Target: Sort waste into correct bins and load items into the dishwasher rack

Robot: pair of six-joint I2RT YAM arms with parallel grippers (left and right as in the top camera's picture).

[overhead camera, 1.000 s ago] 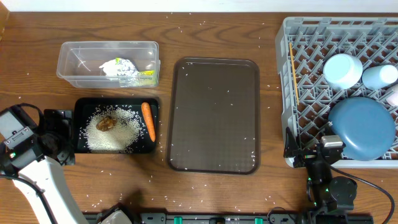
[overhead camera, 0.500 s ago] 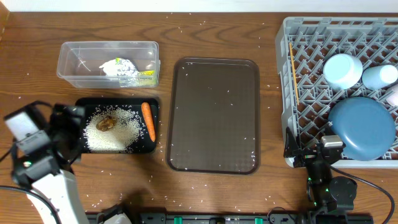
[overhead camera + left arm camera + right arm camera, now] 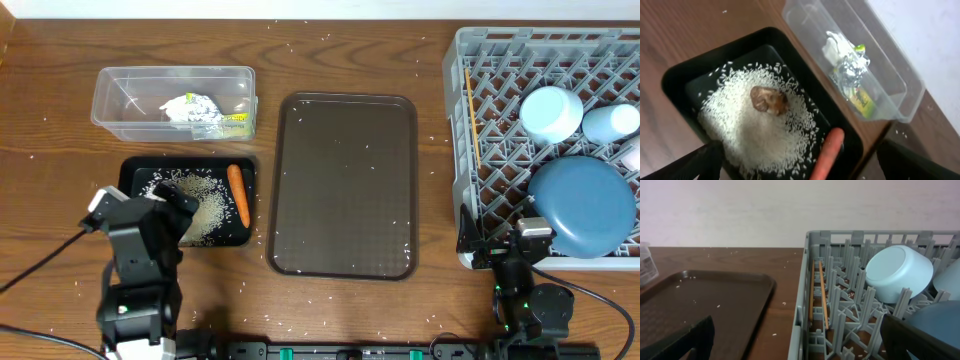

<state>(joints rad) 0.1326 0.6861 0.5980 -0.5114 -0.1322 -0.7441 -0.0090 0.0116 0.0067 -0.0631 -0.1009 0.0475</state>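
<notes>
The black tray (image 3: 135, 172) holds white rice (image 3: 755, 135), a brown lump (image 3: 769, 98) and an orange carrot (image 3: 238, 193). My left gripper (image 3: 150, 203) hangs open over the tray's front-left part and hides the lump in the overhead view. In the clear tub (image 3: 175, 100) lie a napkin (image 3: 835, 47), foil (image 3: 852, 72) and a green-yellow wrapper (image 3: 862, 102). The grey rack (image 3: 500, 60) carries the dark-blue plate (image 3: 582, 207), bowl (image 3: 551, 112), light-blue cup (image 3: 610, 123), white cup (image 3: 633, 152) and chopsticks (image 3: 472, 115). My right gripper (image 3: 500, 240) stands open at the rack's front-left corner, holding nothing.
A large brown serving tray (image 3: 345, 185) sits between the bins and the rack, with a few rice grains on it. Loose grains are scattered over the wooden table (image 3: 350, 50). The rack's wall (image 3: 805, 295) stands right before the right gripper.
My left arm swung from the table left of the black tray to the right and now sits over the tray's front-left part. The right arm has not moved.
</notes>
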